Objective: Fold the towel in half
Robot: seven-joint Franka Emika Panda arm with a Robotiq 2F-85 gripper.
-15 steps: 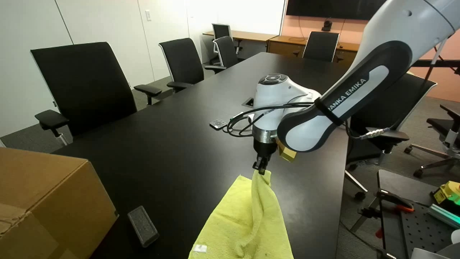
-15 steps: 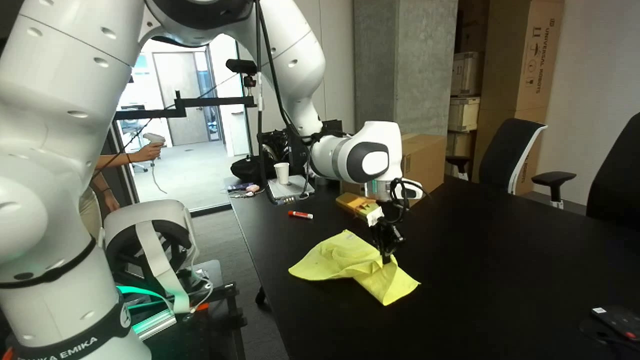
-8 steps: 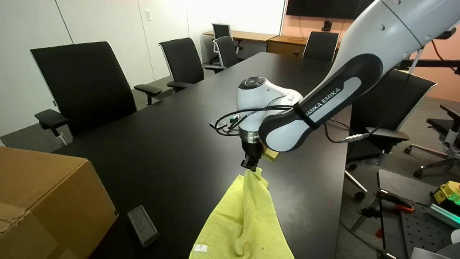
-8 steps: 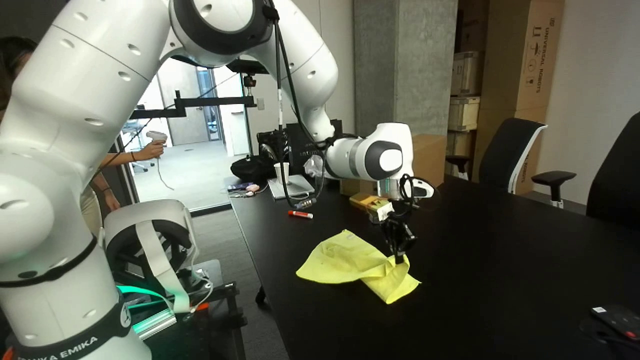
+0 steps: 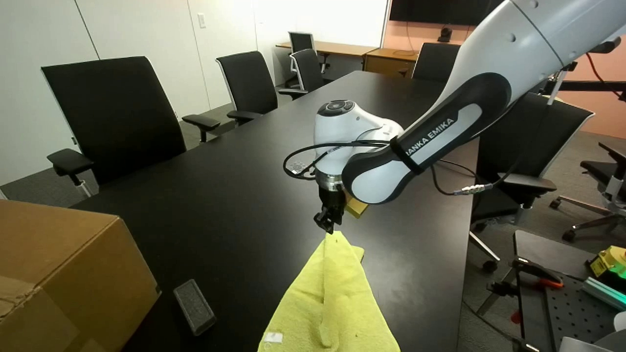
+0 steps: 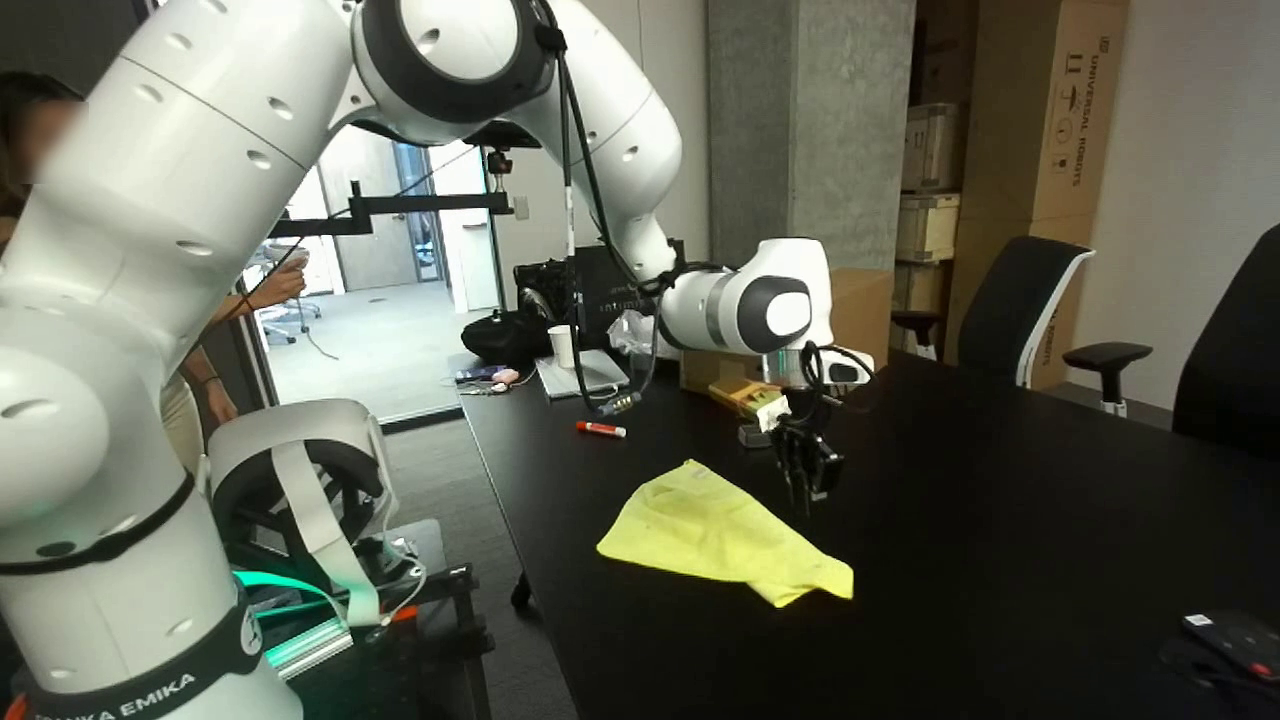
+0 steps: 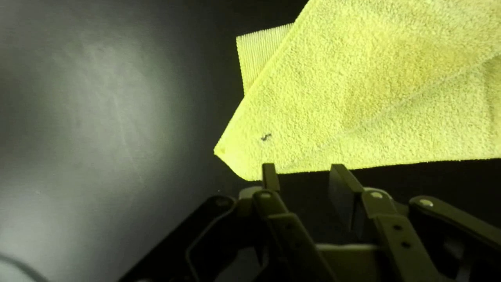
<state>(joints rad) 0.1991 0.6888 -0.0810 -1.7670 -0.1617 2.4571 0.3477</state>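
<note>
A corner of the towel (image 6: 705, 530) drops from your gripper (image 7: 304, 172) onto the surface (image 6: 1000, 560); the jaws hang apart near the towel's edge. A lower layer peeks out beside that corner, so the fold probably needs squaring.

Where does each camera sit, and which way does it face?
Wrist view: mounted by the gripper, facing down on the towel; the gripper shows along the bottom, jaws apart.
In an exterior view: apparently raised, facing down the table toward a screen; the arm enters from upper right, ending in the gripper.
In an exterior view: close beside the arm, facing over the table toward a pillar; much of the arm shows, gripper included.
Both exterior views share arm, gripper, towel and table, seemingly from opposite sides.
</note>
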